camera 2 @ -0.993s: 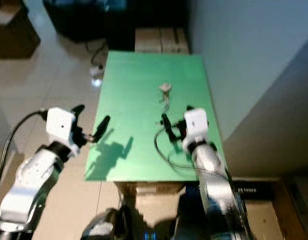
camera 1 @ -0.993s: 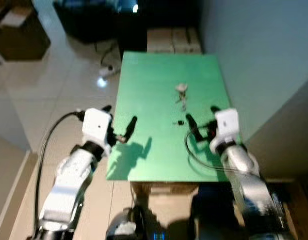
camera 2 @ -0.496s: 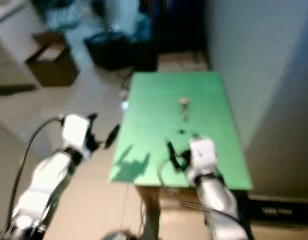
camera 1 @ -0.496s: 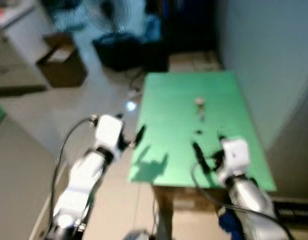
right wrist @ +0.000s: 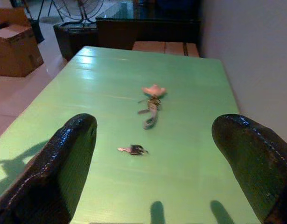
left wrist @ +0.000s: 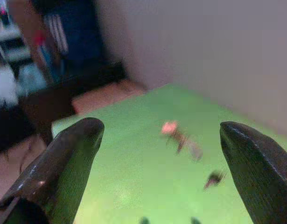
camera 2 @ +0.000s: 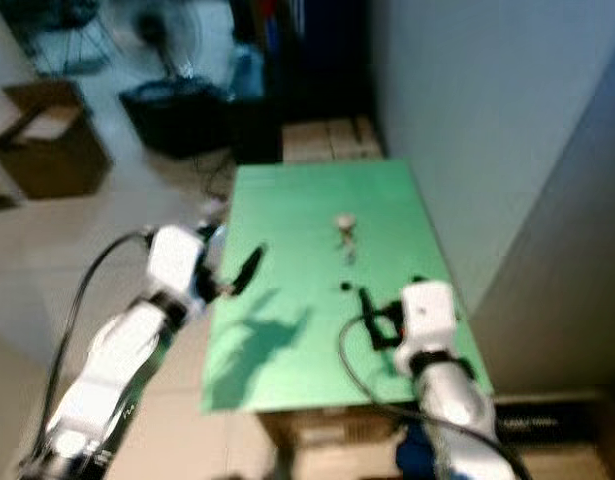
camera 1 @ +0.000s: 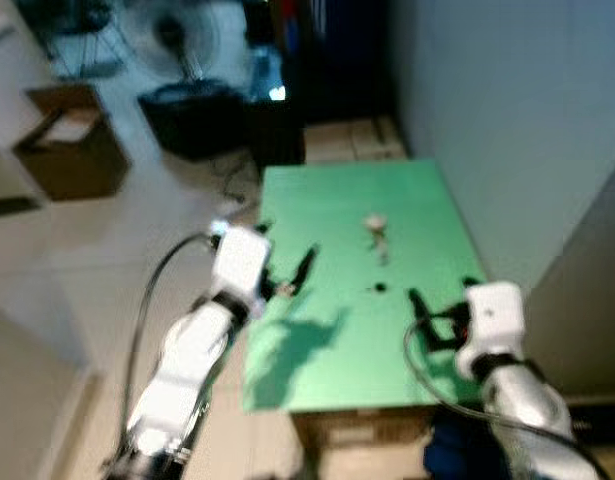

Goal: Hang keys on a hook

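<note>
My left gripper and right gripper both hover spread wide over the flat green tabletop. The pale-tagged metal key bunch lies ahead mid-table, a small dark key just beside it.

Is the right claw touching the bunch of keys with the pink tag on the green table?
Apart. The right wrist view shows the open right claw short of the pink-tagged keys, bare green table between them.

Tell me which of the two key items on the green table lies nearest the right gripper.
The small dark key, lying alone closest to the right gripper. The other, a key bunch with a pink fob, lies farther along the green table.
</note>
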